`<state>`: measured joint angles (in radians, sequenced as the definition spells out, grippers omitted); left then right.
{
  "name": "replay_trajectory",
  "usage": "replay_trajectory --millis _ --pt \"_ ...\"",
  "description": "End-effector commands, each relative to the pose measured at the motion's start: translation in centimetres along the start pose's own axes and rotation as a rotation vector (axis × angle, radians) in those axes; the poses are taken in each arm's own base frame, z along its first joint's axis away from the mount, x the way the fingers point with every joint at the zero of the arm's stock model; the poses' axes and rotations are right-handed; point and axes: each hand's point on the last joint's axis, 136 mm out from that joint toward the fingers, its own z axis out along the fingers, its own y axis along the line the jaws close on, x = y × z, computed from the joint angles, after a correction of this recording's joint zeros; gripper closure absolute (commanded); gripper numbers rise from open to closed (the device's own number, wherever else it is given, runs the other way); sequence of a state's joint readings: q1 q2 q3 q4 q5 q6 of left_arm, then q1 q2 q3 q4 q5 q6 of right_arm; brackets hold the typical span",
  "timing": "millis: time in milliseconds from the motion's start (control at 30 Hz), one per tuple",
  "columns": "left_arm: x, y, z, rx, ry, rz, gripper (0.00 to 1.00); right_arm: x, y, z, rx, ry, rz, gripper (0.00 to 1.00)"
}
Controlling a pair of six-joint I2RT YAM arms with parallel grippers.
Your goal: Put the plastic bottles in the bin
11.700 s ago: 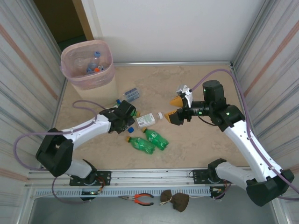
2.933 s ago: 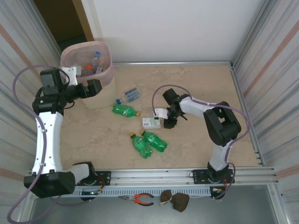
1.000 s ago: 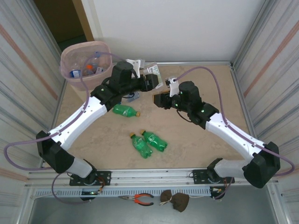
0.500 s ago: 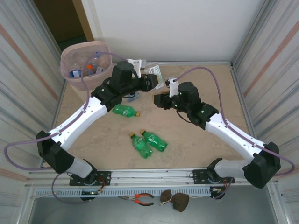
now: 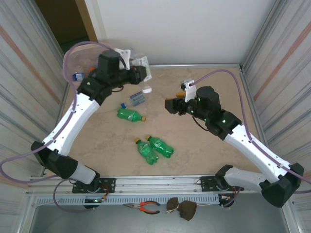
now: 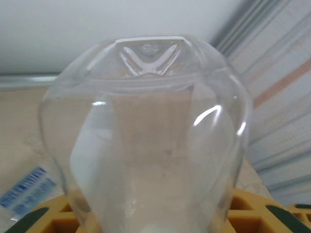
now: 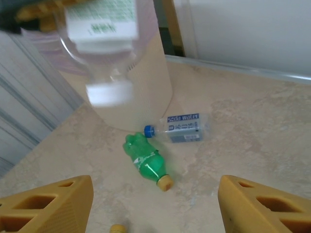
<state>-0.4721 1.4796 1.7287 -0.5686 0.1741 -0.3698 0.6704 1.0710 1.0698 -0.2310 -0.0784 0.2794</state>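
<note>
while the left wrist view looks close at the clear bottle (image 6: 146, 136), it sits pinched between the left fingers (image 6: 34, 221). from the right wrist, the right fingers (image 7: 53, 201) stand spread and empty; the held bottle's white cap points toward them, with the bin (image 7: 148, 82) behind and a green bottle (image 7: 148, 162) and a water bottle (image 7: 182, 128) lying on the surface (image 7: 252, 121). from the top, the bin sits just left of the held bottle, whose long axis points away from the rim, so the left arm is nearer.

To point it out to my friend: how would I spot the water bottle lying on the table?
Find the tall beige bin at the far left corner. Near its base lie two bottles: yours is the clear water bottle with blue label and cap, not the green bottle.
</note>
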Motion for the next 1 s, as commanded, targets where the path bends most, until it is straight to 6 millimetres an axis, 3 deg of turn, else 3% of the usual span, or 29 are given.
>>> replay_trajectory --millis 0,533,733,967 --pt "-2.0 1.8 -3.2 -0.068 0.017 0.108 0.65 -1.3 -0.9 -1.5 0.052 -0.031 -0.031 0.32" --pt "-6.9 16.9 -9.0 -0.612 0.124 0.245 0.65 -1.7 -1.3 -1.5 0.064 -0.022 -0.029 0.32" --pt "-6.8 21.7 -9.8 -0.764 0.186 0.266 0.64 -1.3 -1.4 -0.9 0.061 -0.006 -0.021 0.32" --pt "-4.6 25.7 -8.4 -0.884 0.341 0.308 0.64 -0.9 -1.4 -0.4 0.055 0.01 -0.024 0.32"
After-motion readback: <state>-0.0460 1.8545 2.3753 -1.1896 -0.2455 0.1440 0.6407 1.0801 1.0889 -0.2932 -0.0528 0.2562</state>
